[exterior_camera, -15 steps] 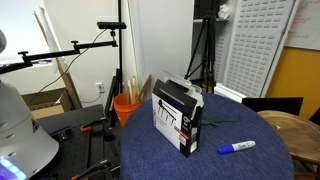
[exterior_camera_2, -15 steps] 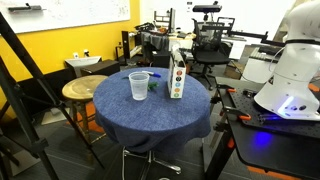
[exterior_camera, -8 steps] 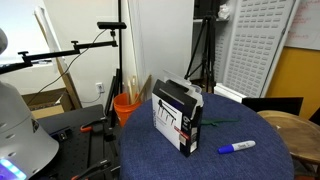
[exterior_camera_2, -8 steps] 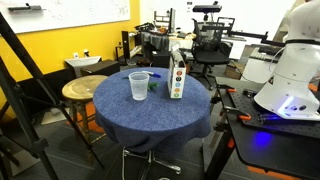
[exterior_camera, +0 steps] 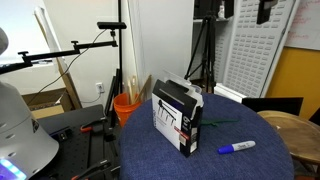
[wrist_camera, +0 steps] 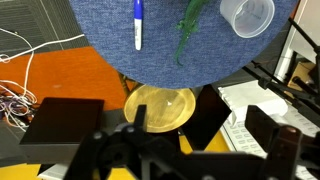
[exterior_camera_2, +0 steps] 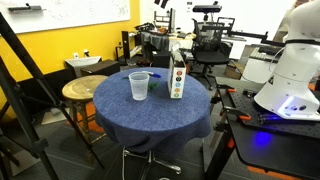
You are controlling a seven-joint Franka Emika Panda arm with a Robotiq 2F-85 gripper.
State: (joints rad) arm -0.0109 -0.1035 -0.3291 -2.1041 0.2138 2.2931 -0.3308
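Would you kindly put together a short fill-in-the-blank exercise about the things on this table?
1. The tablecloth is ___.
2. The clear cup stands ___, mouth up.
3. Between the marker and the cup lies a thin ___ toy lizard.
4. The gripper holds ___.
Missing words: blue; upright; green; nothing.

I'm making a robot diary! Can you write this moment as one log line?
claw: open, empty, high up | on table: blue marker, green toy lizard, clear cup, box upright
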